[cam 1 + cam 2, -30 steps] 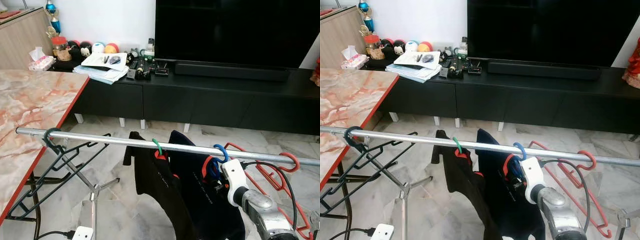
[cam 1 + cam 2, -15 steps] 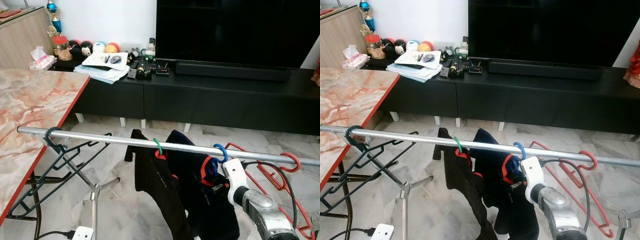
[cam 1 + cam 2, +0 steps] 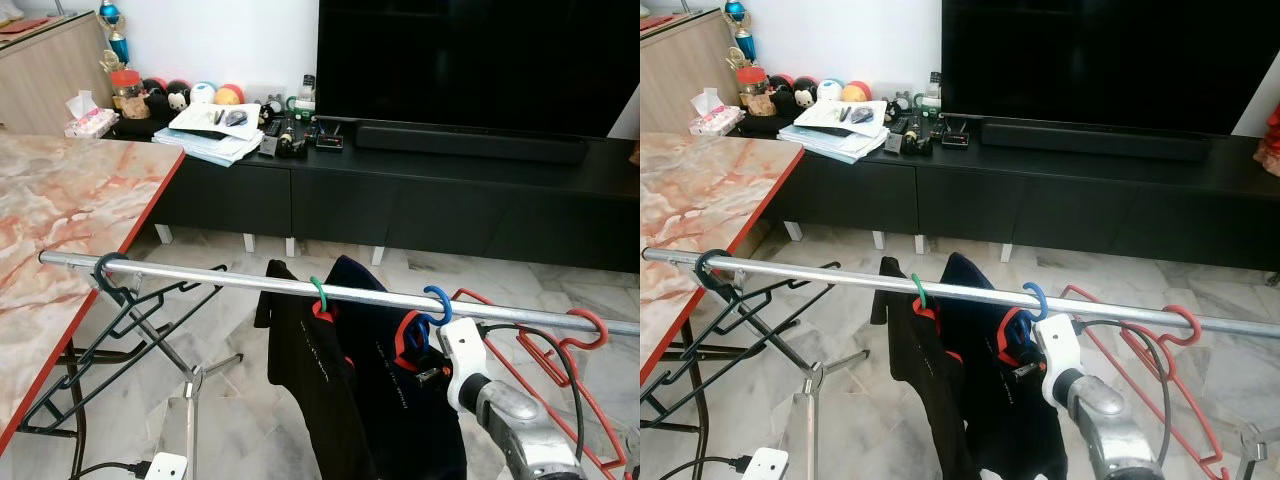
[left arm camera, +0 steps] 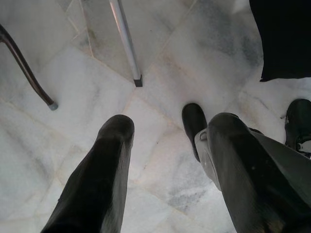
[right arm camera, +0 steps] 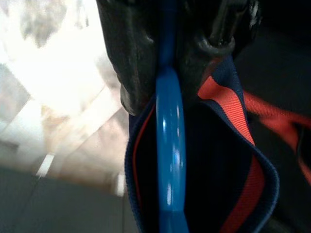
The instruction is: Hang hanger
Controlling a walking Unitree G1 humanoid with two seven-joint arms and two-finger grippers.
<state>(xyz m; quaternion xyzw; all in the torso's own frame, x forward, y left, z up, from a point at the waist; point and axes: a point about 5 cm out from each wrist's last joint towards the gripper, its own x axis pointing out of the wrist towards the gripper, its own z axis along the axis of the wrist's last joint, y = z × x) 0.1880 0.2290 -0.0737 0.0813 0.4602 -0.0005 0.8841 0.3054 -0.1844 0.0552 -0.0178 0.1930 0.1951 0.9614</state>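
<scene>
Left eye view: a silver rail (image 3: pixel 230 281) crosses the middle of the frame from left to right. A blue hanger (image 3: pixel 433 303) carrying a dark navy garment (image 3: pixel 400 390) with red trim hooks over the rail right of centre. The right hand (image 3: pixel 428 372), at the end of a white-and-silver arm rising from the lower right corner, sits just below that hook, against the garment's collar. A green hanger (image 3: pixel 317 293) with a black garment (image 3: pixel 305 380) hangs just to the left, a dark empty hanger (image 3: pixel 108 280) near the rail's left end, and a red empty hanger (image 3: pixel 590 330) at the right edge. A marble tabletop (image 3: pixel 60 240) with a red rim fills the left side; a black TV cabinet (image 3: pixel 420 200) and a large screen (image 3: pixel 470 60) run along the top.

Right eye view: the same scene, the blue hook over the rail at centre.

Left wrist view: the left hand (image 4: pixel 165 174) hangs idle over the pale marble floor (image 4: pixel 73 87), its two black fingers spread apart and grasping nothing.

Right wrist view: the right hand's black fingers (image 5: pixel 131 53), at the top of the frame, are clenched on the blue hanger's stem, which runs down the centre inside the navy collar.
</scene>
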